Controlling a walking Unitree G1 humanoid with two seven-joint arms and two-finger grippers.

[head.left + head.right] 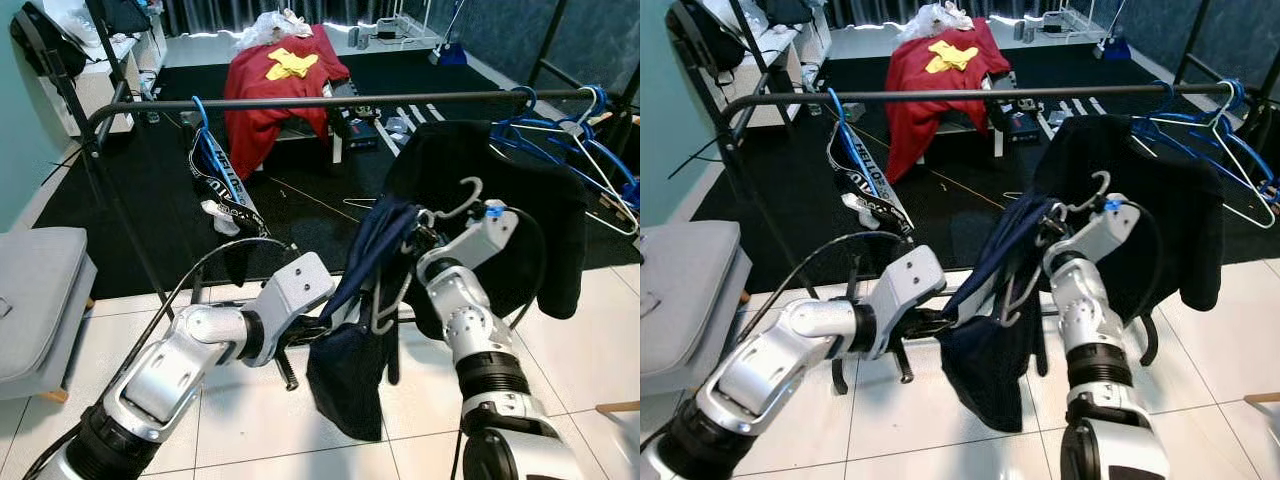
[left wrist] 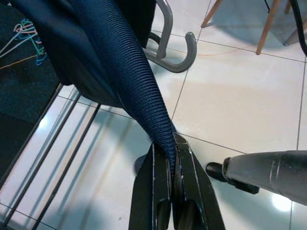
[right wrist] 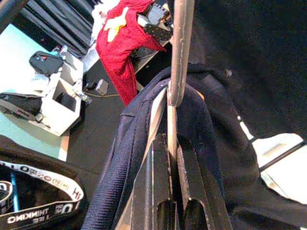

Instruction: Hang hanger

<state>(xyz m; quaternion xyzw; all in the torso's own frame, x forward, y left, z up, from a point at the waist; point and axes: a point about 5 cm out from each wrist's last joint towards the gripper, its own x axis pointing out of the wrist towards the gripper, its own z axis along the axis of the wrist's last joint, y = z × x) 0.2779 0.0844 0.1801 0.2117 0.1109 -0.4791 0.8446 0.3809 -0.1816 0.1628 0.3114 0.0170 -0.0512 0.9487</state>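
A grey hanger (image 1: pixel 461 206) carries a dark navy garment (image 1: pixel 352 372) and hangs below the black clothes rail (image 1: pixel 350 101), its hook free in the air. My right gripper (image 3: pixel 168 143) is shut on the hanger's grey stem (image 3: pixel 182 48), just under the hook. My left gripper (image 2: pixel 172 146) is shut on a stretched edge of the navy garment (image 2: pixel 129 72), low at its left side. Part of the grey hanger (image 2: pixel 168 52) shows behind that fabric in the left wrist view.
A black garment (image 1: pixel 545 200) hangs on the rail right behind the hanger. Several blue hangers (image 1: pixel 590 150) crowd the rail's right end. A blue hanger with a printed strap (image 1: pixel 225 185) hangs at the left. A red cloth (image 1: pixel 270 90) covers a chair beyond, and a grey seat (image 1: pixel 40 290) stands far left.
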